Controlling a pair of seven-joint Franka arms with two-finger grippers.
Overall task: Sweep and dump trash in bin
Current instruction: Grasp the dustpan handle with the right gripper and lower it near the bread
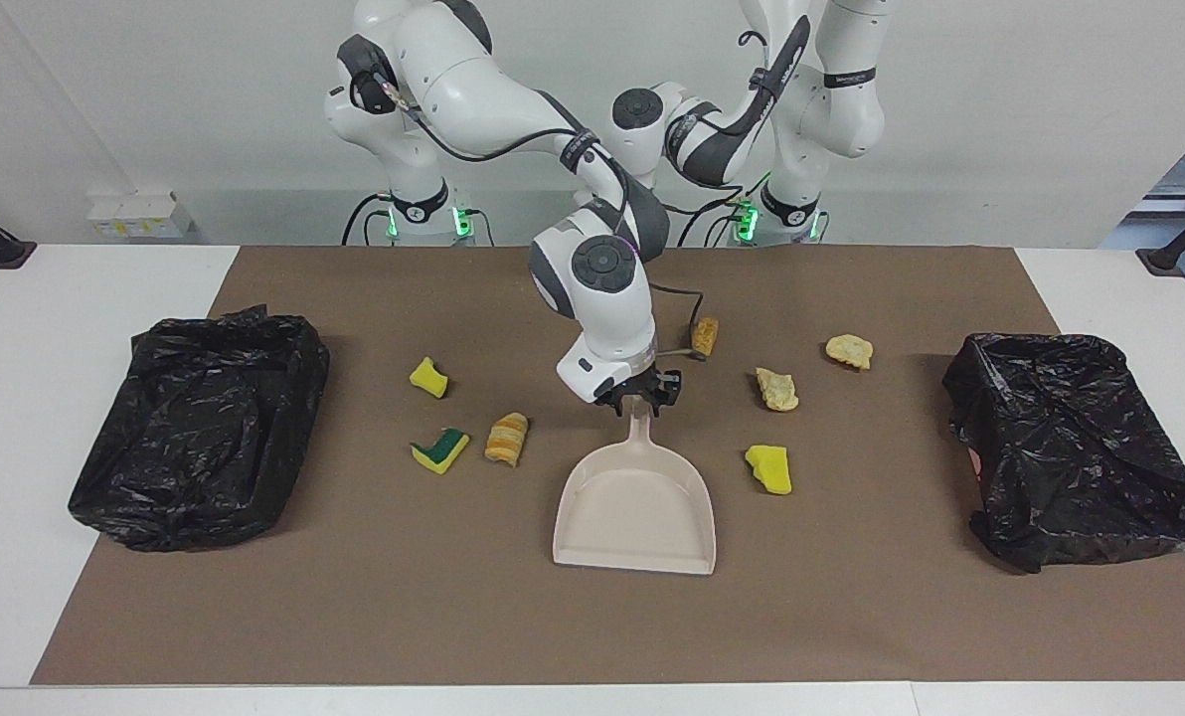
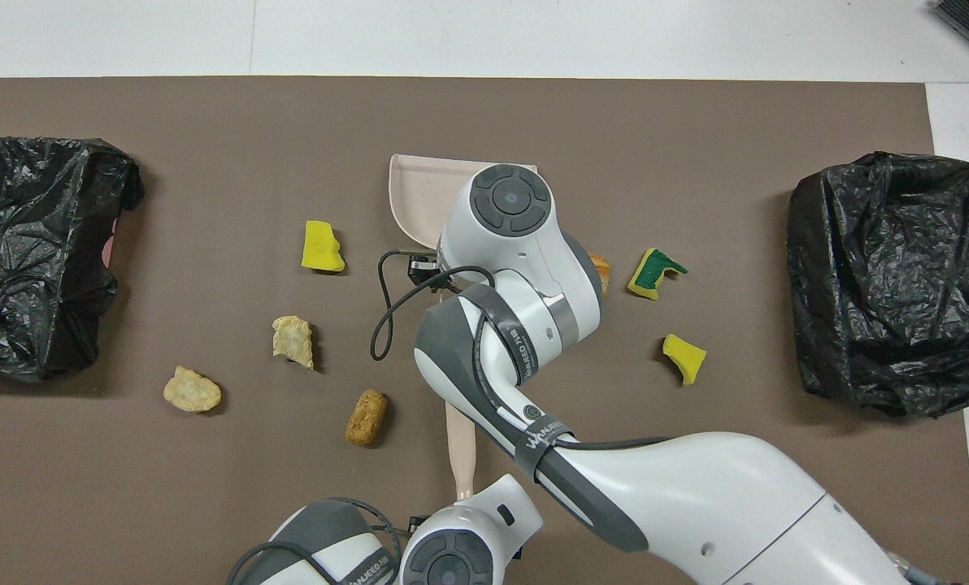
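The beige dustpan (image 1: 634, 507) lies mid-mat with its handle pointing toward the robots. My right gripper (image 1: 640, 396) is down at the handle's tip, closing on it. Trash lies scattered on both sides: a yellow sponge bit (image 1: 429, 377), a yellow-green one (image 1: 440, 449) and an orange-striped roll (image 1: 507, 439) toward the right arm's end. Tan chunks (image 1: 777, 389) (image 1: 849, 350) and another yellow bit (image 1: 769, 468) lie toward the left arm's end. The brush handle (image 2: 460, 447) lies nearer the robots. The left arm's wrist (image 2: 460, 552) covers its near end and hides the left gripper.
Black bag-lined bins stand at each end of the brown mat, one at the right arm's end (image 1: 200, 428) and one at the left arm's end (image 1: 1080, 447). A tan roll (image 2: 367, 418) lies beside the brush handle. The right arm covers much of the dustpan from above.
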